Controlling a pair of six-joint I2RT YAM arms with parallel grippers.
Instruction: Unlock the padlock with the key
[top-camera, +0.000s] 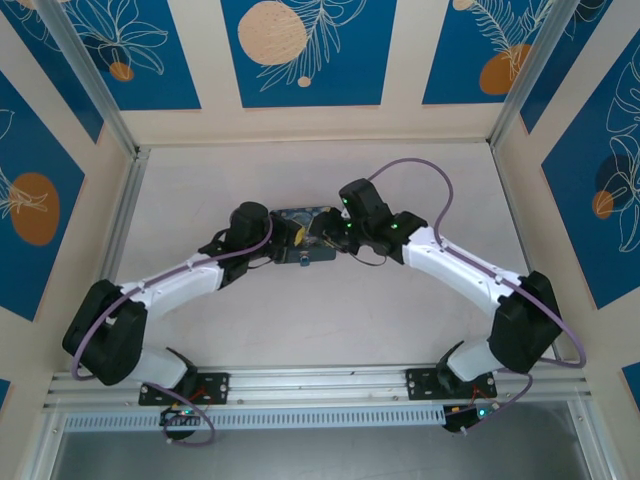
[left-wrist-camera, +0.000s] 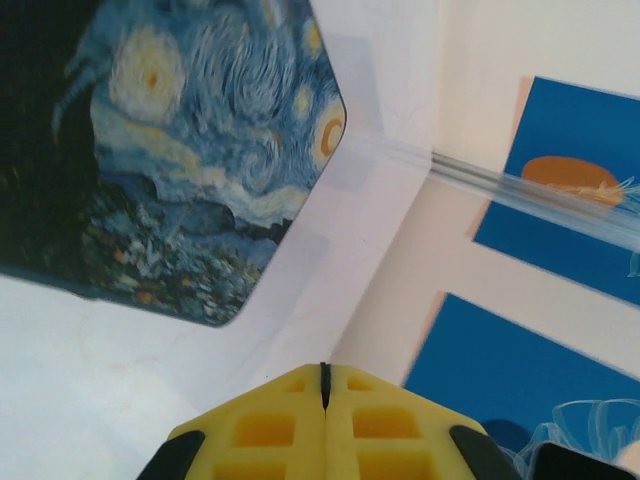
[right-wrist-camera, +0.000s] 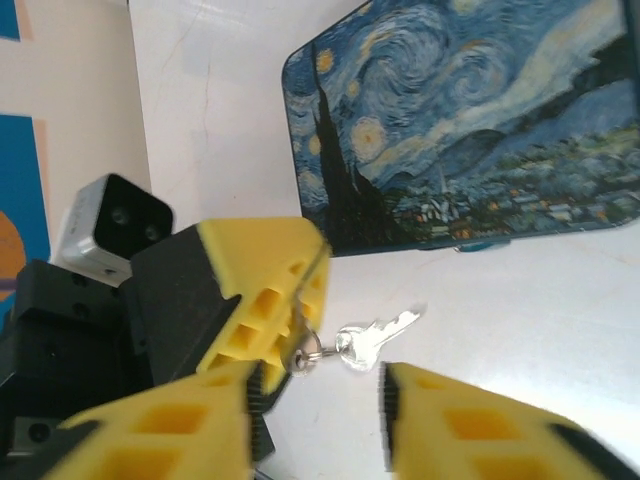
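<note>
1. A pale surface (top-camera: 300, 320) carries the scene, walled by cream panels with blue floral prints.
2. The left arm (top-camera: 170, 285) and the right arm (top-camera: 460, 265) reach in from the near edge and meet at the middle of the surface.
3. A painted box (right-wrist-camera: 470, 130), dark blue with a starry-night picture, lies flat between the two wrists.
4. The left gripper (left-wrist-camera: 324, 385) has its yellow jaws pressed together, and in the right wrist view they pinch the ring end of the key.
5. The right gripper (right-wrist-camera: 322, 395) sits just beside the key with its jaws apart, gripping nothing.
6. The key (right-wrist-camera: 385, 331), small and silvery, points away from the left jaws towards the box, near its edge but not touching it.
7. The padlock (right-wrist-camera: 468, 243) appears only as a teal sliver at the box's near edge, too small to make out the shackle.
</note>
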